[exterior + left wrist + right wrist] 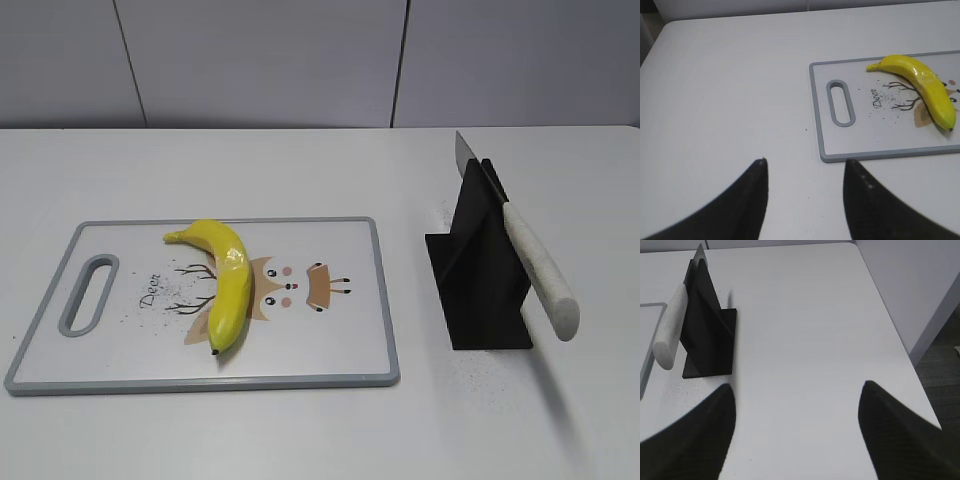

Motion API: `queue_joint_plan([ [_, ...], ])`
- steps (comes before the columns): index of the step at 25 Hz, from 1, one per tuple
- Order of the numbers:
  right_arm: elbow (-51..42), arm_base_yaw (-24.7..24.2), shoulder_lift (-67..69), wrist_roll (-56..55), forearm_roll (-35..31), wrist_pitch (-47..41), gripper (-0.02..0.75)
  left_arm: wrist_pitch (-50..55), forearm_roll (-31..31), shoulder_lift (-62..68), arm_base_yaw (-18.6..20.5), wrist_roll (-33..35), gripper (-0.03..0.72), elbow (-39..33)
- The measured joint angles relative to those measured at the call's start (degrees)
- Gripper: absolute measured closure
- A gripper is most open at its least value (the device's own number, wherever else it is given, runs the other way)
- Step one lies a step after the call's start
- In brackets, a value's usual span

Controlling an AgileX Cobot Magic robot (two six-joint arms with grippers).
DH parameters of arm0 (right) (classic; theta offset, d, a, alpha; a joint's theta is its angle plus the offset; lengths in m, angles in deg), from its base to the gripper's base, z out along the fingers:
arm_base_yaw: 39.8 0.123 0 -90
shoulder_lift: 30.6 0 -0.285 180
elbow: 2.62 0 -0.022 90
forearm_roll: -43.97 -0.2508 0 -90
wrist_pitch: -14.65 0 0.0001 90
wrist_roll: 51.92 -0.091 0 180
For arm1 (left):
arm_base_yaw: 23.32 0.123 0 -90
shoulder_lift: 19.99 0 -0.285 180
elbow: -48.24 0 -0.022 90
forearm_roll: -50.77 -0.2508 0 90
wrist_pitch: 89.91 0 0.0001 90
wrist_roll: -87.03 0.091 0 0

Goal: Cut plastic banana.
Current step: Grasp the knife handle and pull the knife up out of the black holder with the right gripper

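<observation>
Banana (922, 87) on cutting board (880, 150), upper right of left wrist frame, well apart from left hand (805, 167). Both hands spread, empty; right hand (797, 392) near knife (671, 330) in black stand (707, 337). White table (300, 430).

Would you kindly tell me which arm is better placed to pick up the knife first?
Right. The knife rests in the black stand just ahead of the open right pincer. The left pincer, also open, hovers beside the cutting board, closer to the plastic banana.

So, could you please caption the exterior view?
Plastic banana lies on the deer-print cutting board; white-handled knife rests in black stand.
</observation>
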Motion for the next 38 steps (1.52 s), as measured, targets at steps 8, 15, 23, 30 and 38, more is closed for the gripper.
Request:
queue_joint_plan([
  [8,0.0,0.0,0.0,0.0,0.0,0.0,0.16,0.0,0.0,0.0,0.0,0.0,0.217,0.0],
  [15,0.0,0.0,0.0,0.0,0.0,0.0,0.16,0.0,0.0,0.0,0.0,0.0,0.218,0.0],
  [23,0.0,0.0,0.0,-0.04,0.0,0.0,0.16,0.0,0.0,0.0,0.0,0.0,0.221,0.0],
  [30,0.0,0.0,0.0,-0.04,0.13,0.42,0.161,0.0,0.0,0.0,0.0,0.0,0.221,0.0],
  [38,0.0,0.0,4.28,-0.54,0.93,0.42,0.163,0.0,0.0,0.0,0.0,0.0,0.225,0.0],
])
